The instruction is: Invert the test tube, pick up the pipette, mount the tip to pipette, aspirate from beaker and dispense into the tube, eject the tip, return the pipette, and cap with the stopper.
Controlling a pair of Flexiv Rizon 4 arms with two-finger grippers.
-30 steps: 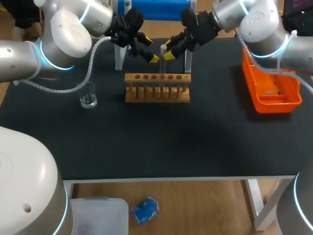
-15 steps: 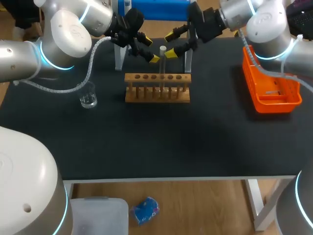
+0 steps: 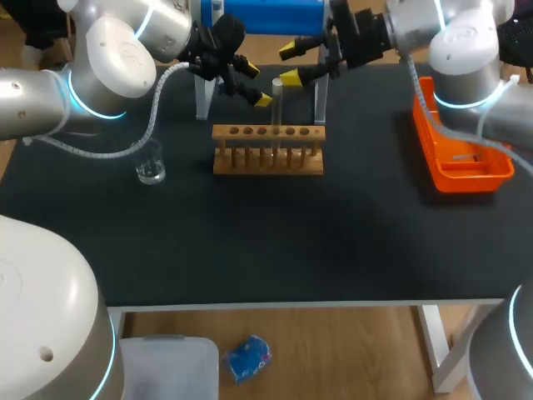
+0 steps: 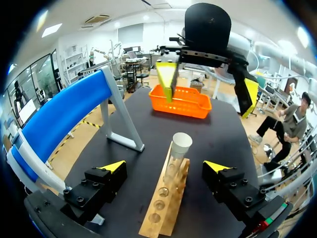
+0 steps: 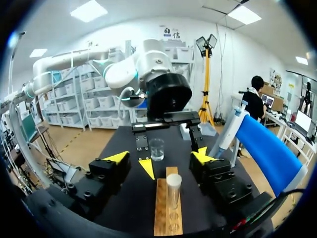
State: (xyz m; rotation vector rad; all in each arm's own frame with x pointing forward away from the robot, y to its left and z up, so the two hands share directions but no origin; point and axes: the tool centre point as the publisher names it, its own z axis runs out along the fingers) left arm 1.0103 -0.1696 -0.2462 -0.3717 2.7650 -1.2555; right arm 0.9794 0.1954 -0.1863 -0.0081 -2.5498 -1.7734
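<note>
Wooden rack (image 3: 268, 150) holds one upright test tube (image 3: 276, 104).

Table top (image 3: 250, 242) matte black, plain. Rack (image 3: 268, 152) light-brown wood w/ dark holes. Test tube (image 3: 276, 104) clear, white at top. Beaker (image 3: 151, 166) clear glass. Basket (image 3: 464, 162) bright orange, slotted walls. Stand (image 3: 266, 15) blue bar on grey-white legs. Left gripper (image 3: 256, 82) & right gripper (image 3: 290, 64) black w/ yellow tips. Left arm (image 3: 108, 58) & right arm (image 3: 454, 42) silver-white w/ cyan rings.
</note>
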